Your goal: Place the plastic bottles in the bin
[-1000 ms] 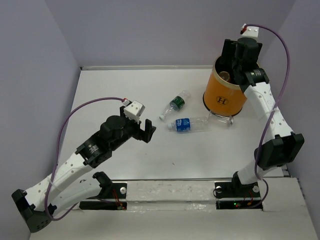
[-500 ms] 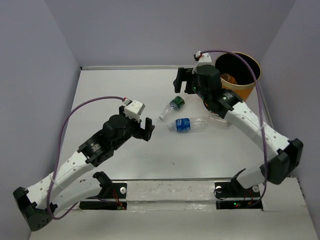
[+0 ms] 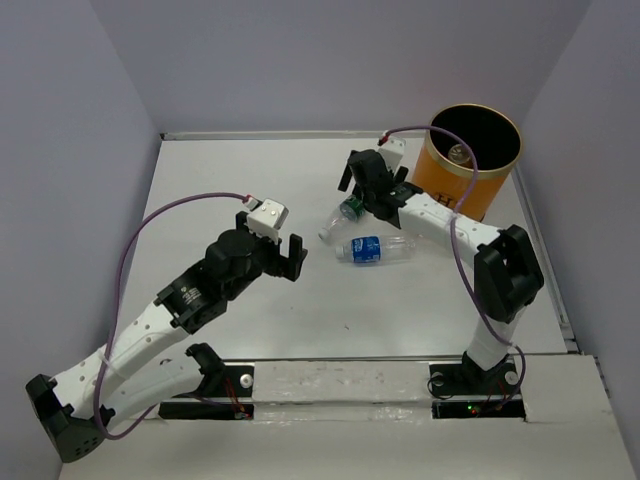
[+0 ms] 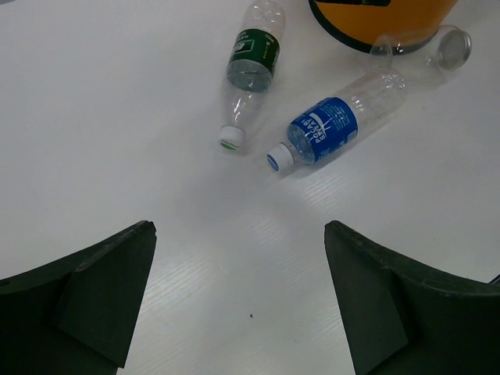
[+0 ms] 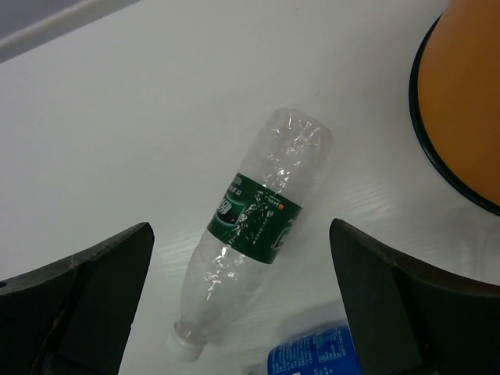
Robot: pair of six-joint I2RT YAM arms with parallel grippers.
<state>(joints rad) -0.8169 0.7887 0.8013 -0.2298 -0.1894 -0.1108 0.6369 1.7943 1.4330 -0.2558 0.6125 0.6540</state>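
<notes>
Both grippers are spread and empty: the left gripper (image 3: 291,257) hangs aside, the right gripper (image 3: 366,188) hovers over the green-label bottle (image 5: 254,230), lying near the bin (image 3: 492,190). Descend straight, pinch across its middle — the height left is hard to judge.

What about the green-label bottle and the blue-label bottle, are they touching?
Apart. The left wrist view shows bare table between the green-label bottle and the blue-label bottle.
</notes>
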